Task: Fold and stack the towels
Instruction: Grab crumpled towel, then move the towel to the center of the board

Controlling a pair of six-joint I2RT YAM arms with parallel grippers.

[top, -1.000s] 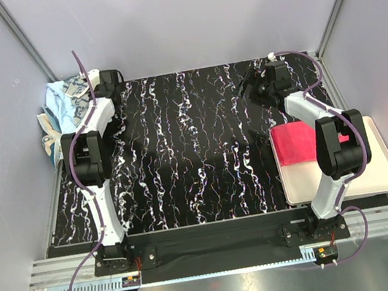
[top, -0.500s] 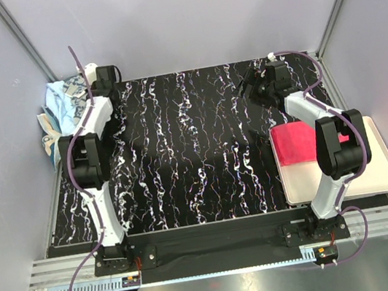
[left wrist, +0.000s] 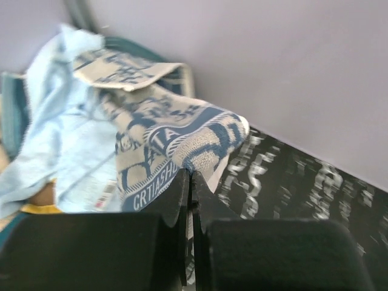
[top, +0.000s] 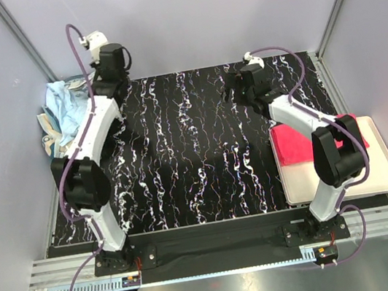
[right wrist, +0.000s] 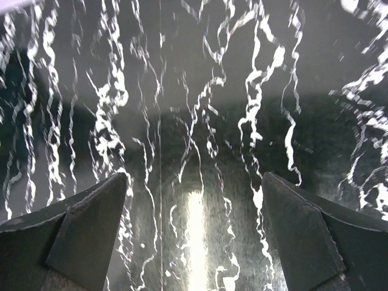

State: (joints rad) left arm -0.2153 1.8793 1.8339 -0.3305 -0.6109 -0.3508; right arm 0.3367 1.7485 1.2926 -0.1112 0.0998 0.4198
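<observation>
Black marbled table [top: 184, 176]; left pincer [left wrist: 190, 174] clenched on monogram towel [left wrist: 182, 130], pinch point hidden; right pincer [right wrist: 194, 182] released.

The left gripper [left wrist: 191, 177] has closed on the edge of the grey monogram towel [left wrist: 176, 136]. Its arm has risen at the far left corner. The right gripper [top: 232, 89] has turned over the desk [top: 182, 162].
</observation>
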